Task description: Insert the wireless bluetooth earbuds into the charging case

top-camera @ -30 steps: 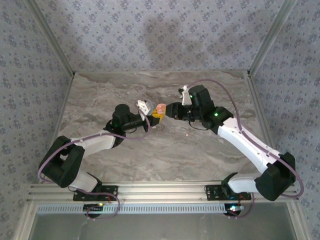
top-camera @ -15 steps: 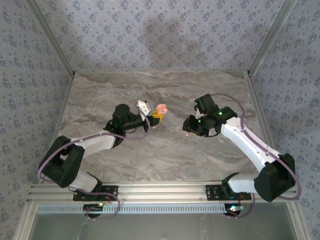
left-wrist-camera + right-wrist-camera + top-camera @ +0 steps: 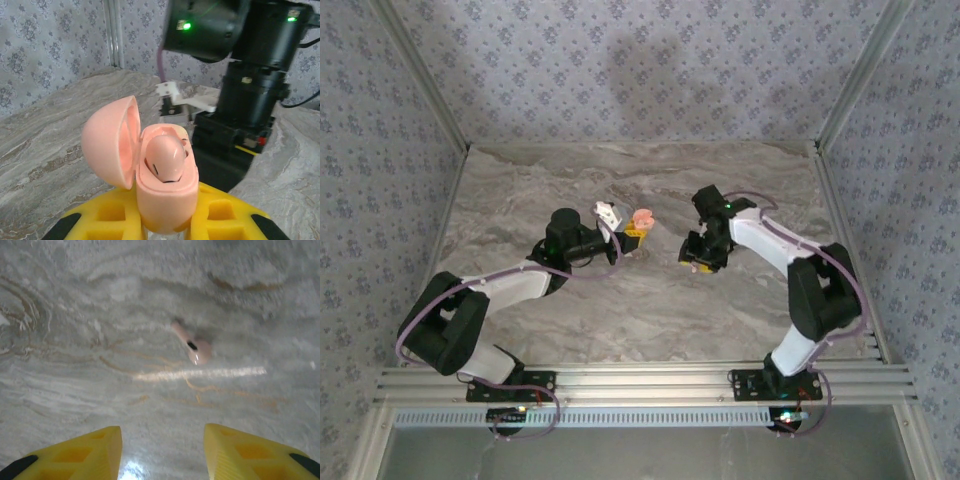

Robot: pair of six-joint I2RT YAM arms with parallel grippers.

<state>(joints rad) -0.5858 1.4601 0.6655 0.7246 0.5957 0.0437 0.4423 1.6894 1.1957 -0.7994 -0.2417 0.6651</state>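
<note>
A pink earbud (image 3: 194,346) lies loose on the table (image 3: 75,365), its stem pointing up-left. It is just ahead of the right gripper (image 3: 162,450), whose yellow fingers are spread with nothing between them. A second earbud (image 3: 165,157) sits in the pink case (image 3: 167,197), lid (image 3: 107,142) swung open, pinched upright by the left gripper (image 3: 632,236).

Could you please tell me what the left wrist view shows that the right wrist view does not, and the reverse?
Left wrist: the open pink charging case with a seated earbud inside, clamped in the left gripper, and the right arm just behind it. Right wrist: a loose earbud lying on the table ahead of the open right gripper. Both: the marbled table and yellow fingers at the bottom edge.
</note>
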